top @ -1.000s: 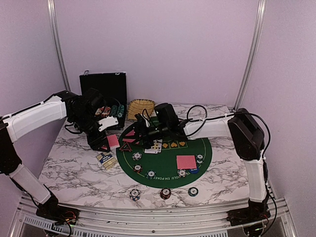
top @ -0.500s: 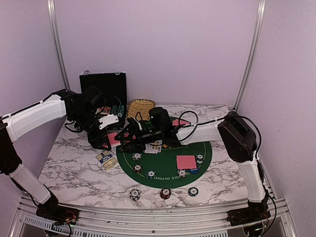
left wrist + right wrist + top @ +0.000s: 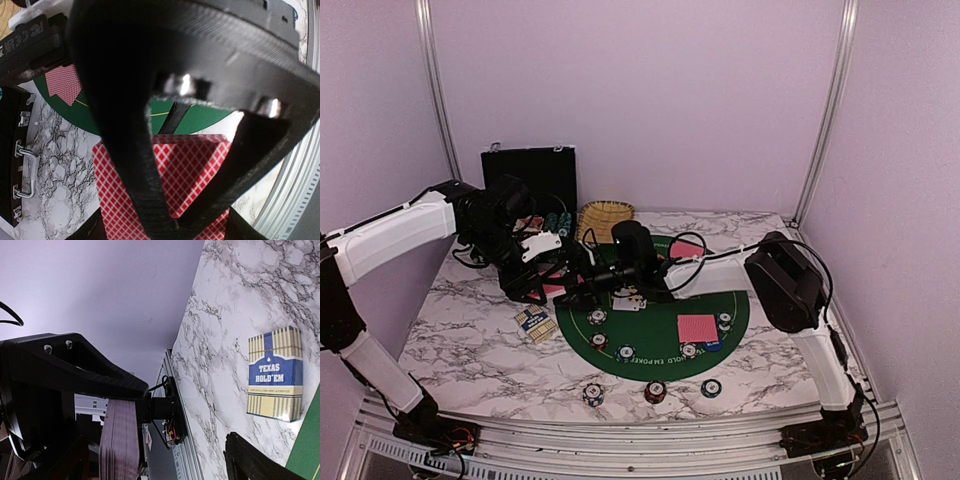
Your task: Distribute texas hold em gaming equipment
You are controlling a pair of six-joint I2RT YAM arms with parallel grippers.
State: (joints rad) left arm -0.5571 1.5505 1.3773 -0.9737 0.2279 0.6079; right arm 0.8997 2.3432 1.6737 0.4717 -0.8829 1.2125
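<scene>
1. left claw (image 3: 534, 288), seen from above, sits at the left rim of the green mat (image 3: 725, 300), clamped on a deck of cards (image 3: 551, 289); right claw (image 3: 582, 287) reaches across just beside it. chips (image 3: 655, 391) line the near edge.
2. left wrist: the red-backed deck fills the space between its fingers, over marble (image 3: 65, 150) near the black case (image 3: 7, 150).
3. right wrist: its fingers (image 3: 250, 462) are spread wide, facing the deck's edge; the card box (image 3: 275, 372) lies on marble beyond.
4. step in hand, i judge: passing cards across for dealing. next, close on the top card only and lift it clear.
</scene>
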